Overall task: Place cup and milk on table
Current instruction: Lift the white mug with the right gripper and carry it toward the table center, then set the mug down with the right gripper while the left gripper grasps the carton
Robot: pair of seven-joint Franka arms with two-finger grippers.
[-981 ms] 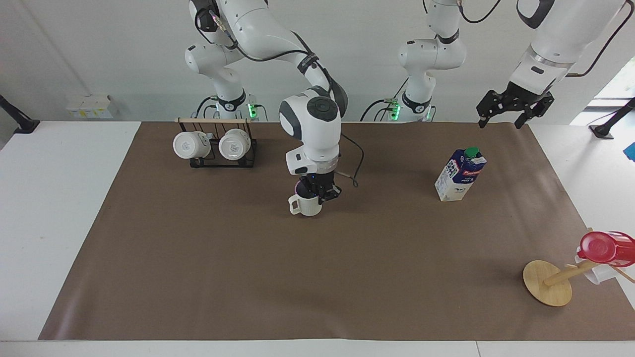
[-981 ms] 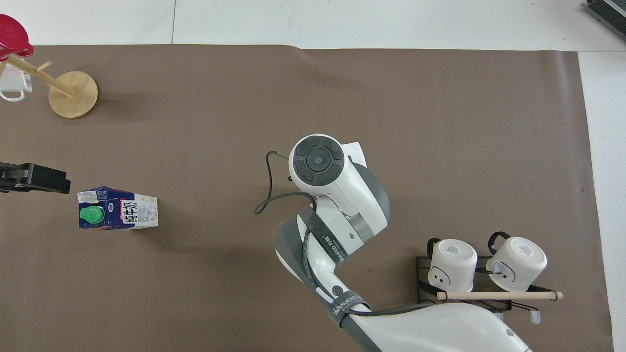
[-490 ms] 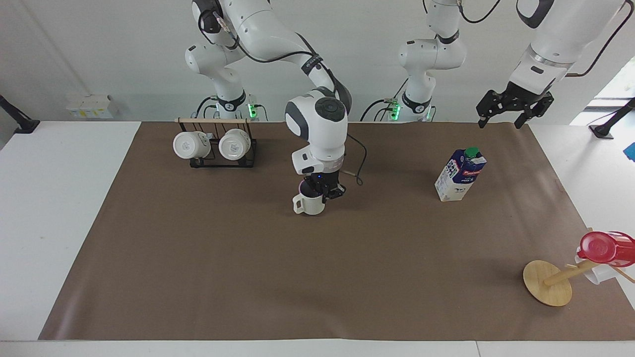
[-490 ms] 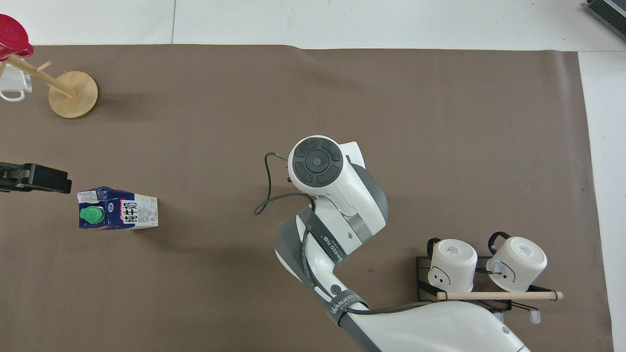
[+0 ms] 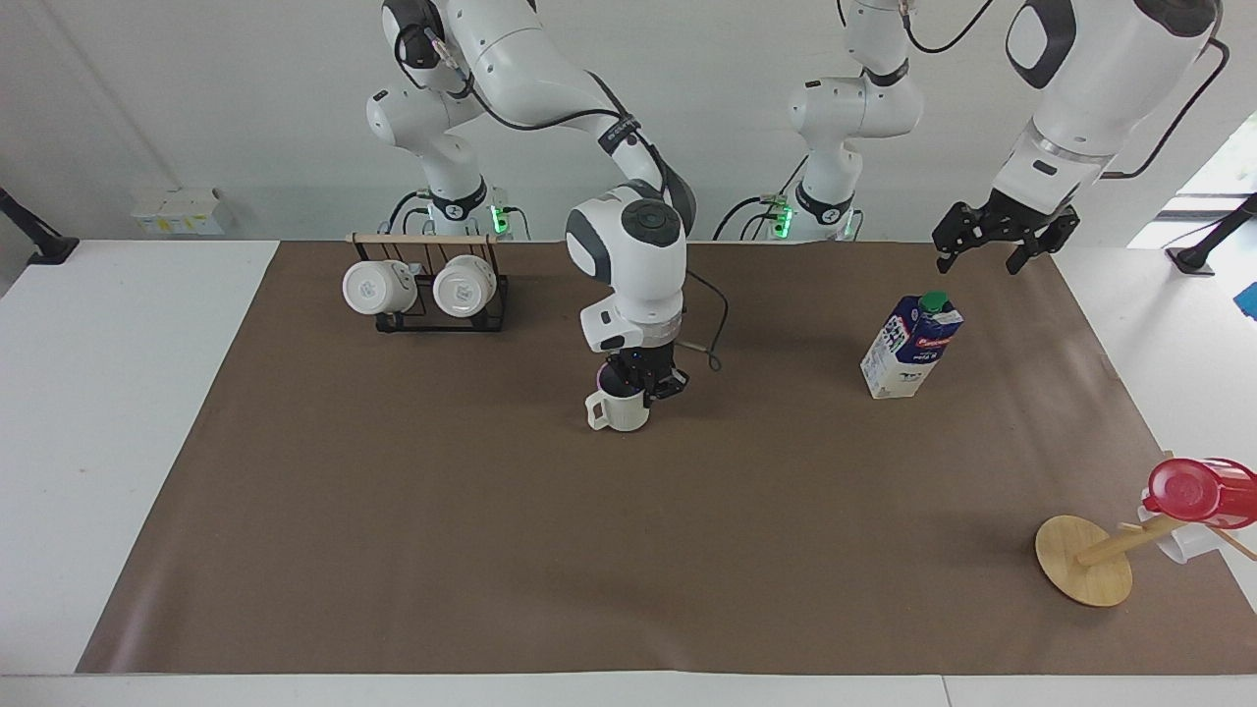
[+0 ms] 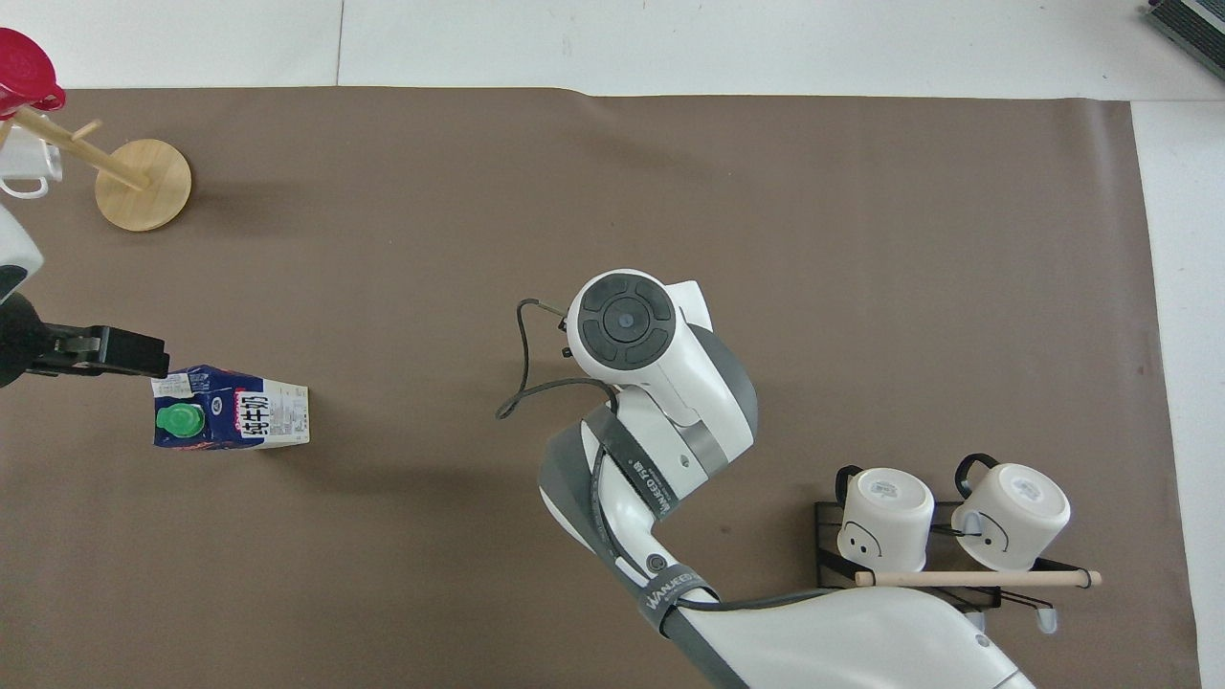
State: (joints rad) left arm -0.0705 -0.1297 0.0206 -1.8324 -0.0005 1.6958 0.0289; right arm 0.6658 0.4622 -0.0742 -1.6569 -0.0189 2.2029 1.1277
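Note:
The cream-white cup (image 5: 620,412) is upright near the middle of the brown paper sheet of the table (image 5: 628,570), its handle toward the right arm's end. My right gripper (image 5: 640,381) points straight down and is shut on the cup's rim. The cup sits at or just above the paper; I cannot tell which. In the overhead view the right arm's wrist (image 6: 622,321) hides the cup. The milk (image 5: 911,346) stands upright on the paper toward the left arm's end, and shows in the overhead view (image 6: 230,419). My left gripper (image 5: 992,244) is open and empty in the air beside the milk's top (image 6: 115,352).
A black rack (image 5: 422,288) with two glossy white mugs stands near the robots at the right arm's end (image 6: 947,526). A wooden mug tree (image 5: 1085,562) stands at the left arm's end, farther from the robots, bearing a red cup (image 5: 1200,489).
My right gripper has held the cup nearly still. My left gripper has shifted closer to the milk.

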